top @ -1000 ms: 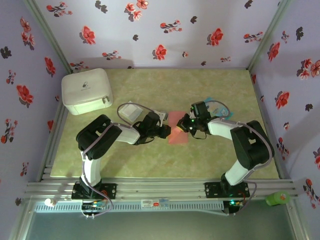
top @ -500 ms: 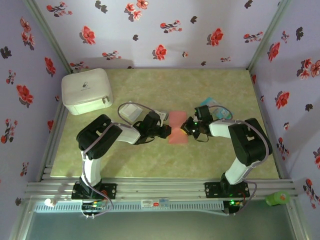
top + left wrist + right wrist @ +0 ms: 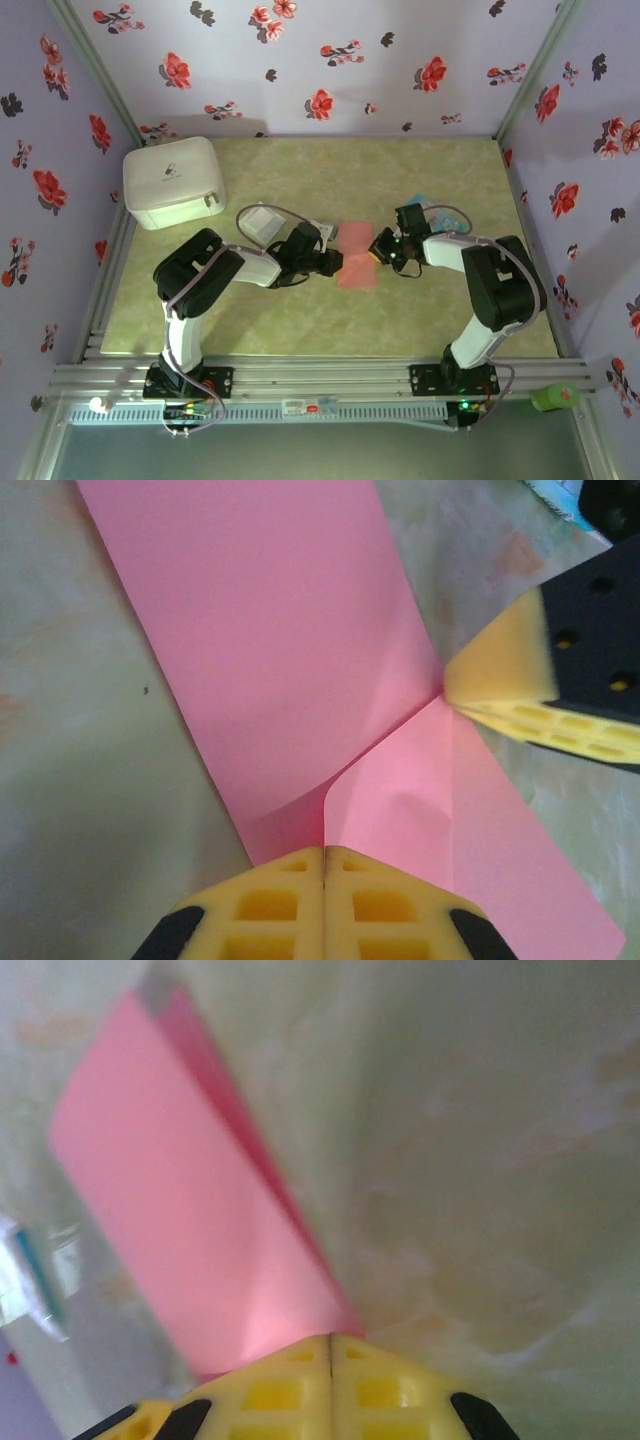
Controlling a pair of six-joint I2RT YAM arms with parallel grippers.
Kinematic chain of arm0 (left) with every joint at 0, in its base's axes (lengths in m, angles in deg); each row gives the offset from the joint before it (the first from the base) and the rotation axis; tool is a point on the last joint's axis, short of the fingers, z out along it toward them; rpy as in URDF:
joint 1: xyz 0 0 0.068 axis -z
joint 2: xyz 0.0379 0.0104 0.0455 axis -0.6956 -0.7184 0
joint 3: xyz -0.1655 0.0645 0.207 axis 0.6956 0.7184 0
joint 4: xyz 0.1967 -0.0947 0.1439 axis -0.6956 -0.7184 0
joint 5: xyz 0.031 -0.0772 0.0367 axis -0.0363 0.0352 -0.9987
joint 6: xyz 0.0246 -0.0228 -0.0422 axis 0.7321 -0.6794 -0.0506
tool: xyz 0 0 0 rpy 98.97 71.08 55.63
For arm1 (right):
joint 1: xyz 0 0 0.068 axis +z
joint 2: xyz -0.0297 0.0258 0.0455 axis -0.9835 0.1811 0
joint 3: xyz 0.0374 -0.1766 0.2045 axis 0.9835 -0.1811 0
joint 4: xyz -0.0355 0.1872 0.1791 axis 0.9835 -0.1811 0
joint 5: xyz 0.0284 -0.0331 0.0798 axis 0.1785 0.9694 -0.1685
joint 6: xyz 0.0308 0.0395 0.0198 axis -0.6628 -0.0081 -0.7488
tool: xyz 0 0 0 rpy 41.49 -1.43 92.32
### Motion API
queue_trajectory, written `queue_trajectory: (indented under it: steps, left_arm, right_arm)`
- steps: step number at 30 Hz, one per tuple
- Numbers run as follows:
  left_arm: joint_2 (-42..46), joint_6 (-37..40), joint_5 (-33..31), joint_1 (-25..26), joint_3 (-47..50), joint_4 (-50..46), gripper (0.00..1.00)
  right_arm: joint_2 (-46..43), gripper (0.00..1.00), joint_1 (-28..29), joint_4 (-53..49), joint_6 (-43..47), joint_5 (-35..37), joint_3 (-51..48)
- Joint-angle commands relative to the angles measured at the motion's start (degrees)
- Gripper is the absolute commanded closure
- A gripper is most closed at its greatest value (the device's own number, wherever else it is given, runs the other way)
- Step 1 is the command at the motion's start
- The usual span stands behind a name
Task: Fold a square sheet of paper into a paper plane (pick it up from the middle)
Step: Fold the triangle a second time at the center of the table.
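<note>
The square sheet of paper (image 3: 352,240) lies mid-table, salmon pink and pinched in at both sides like a bow tie; it is a buckled sheet, not a pointed paper plane. My left gripper (image 3: 337,263) is shut on the middle of its left edge. In the left wrist view the paper (image 3: 270,630) rises in a fold straight out of the closed yellow fingertips (image 3: 325,852). My right gripper (image 3: 376,255) is shut on the opposite edge; its yellow finger (image 3: 500,670) meets the paper where the creases converge. In the right wrist view the sheet (image 3: 190,1210) runs up to the closed tips (image 3: 331,1338).
A white box (image 3: 172,180) stands at the back left of the green mat (image 3: 300,310). A small pale packet (image 3: 262,222) lies behind the left arm, and a teal-and-white packet (image 3: 432,214) behind the right arm. Flowered walls close in three sides.
My right gripper has drawn back to the right, from over the sheet to its right edge. The left gripper has stayed put, and the sheet now shows a narrower waist.
</note>
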Motion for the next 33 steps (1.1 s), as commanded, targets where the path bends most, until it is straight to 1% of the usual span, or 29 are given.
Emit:
queue_trajectory:
  steps: [1, 5, 9, 12, 15, 19, 26, 30, 33]
  left_arm:
    - [-2.40, 0.58, 0.30, -0.37, 0.22, -3.94, 0.98]
    - [-2.19, 0.48, 0.33, -0.37, 0.31, -3.86, 0.98]
    - [-2.14, 0.54, 0.51, -0.36, 0.17, -3.93, 0.98]
    - [-1.94, 0.48, 0.45, -0.38, 0.14, -4.14, 0.98]
    - [-1.83, 0.39, 0.46, -0.37, 0.38, -3.75, 0.98]
    - [-1.80, 0.74, 0.44, -0.38, 0.05, -4.30, 0.98]
    - [-1.97, 0.58, 0.54, -0.38, -0.04, -4.30, 0.98]
    - [-1.47, 0.07, 1.12, -0.33, -0.39, -4.68, 0.98]
    - [-0.36, -0.31, 1.89, -0.36, -1.44, -6.02, 0.97]
  right_arm:
    - [0.82, 1.00, -1.07, -2.29, -0.72, 5.55, -2.26]
    - [-0.35, 1.00, -1.58, -3.66, 1.01, 4.04, -1.23]
    - [-4.16, 1.00, -1.40, -2.52, 2.41, 0.03, 0.04]
    - [-4.15, 0.99, -0.12, -0.73, 2.51, -5.13, 1.14]
    - [-2.10, 0.99, 2.92, 0.49, 2.31, -7.36, 2.39]
    - [-0.04, 1.00, 5.81, 0.51, 1.79, -6.90, 2.90]
    - [0.84, 1.00, 5.44, 0.53, 1.98, -4.12, 0.97]
    - [2.12, 1.00, 3.92, -4.70, 4.74, -0.93, 0.38]
    - [2.54, 1.00, 3.33, -5.73, 6.06, 0.21, -0.67]
